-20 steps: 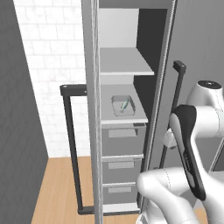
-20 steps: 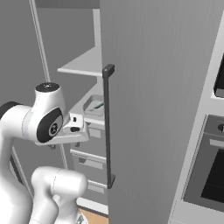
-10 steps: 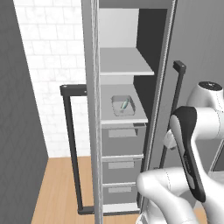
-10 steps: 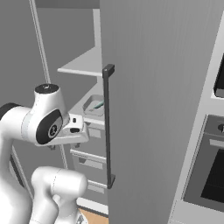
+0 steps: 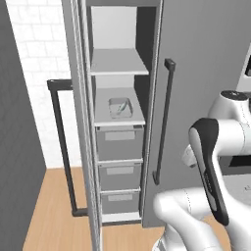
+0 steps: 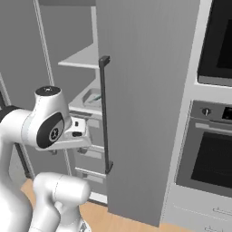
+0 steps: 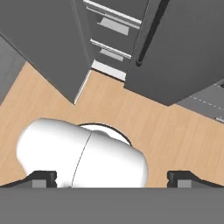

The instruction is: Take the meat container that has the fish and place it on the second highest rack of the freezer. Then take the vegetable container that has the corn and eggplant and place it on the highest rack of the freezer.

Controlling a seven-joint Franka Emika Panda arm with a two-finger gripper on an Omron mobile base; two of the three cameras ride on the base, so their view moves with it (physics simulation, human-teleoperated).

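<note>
The freezer (image 5: 119, 142) stands open with its drawers shut. A clear container (image 5: 120, 107) with the slim grey-green fish (image 5: 123, 107) rests on the second highest rack (image 5: 103, 119); it also shows in the right base view (image 6: 92, 96). The highest rack (image 5: 117, 63) is bare. The corn and eggplant container is out of view. My gripper (image 7: 112, 177) is open, points down at the floor away from the freezer, and holds nothing; its fingertips (image 7: 41, 177) stand far apart.
The freezer's open door and its dark bar handle (image 5: 61, 147) stick out on the left. A closed grey door with a bar handle (image 5: 164, 122) flanks the freezer on the right. A black-glass wall oven (image 6: 213, 154) lies further right. Wooden floor (image 7: 175, 131) spreads below.
Both base views have shifted: the freezer sits further left in frame and the oven shows more, so the camera moved. The fish container stays on its rack.
</note>
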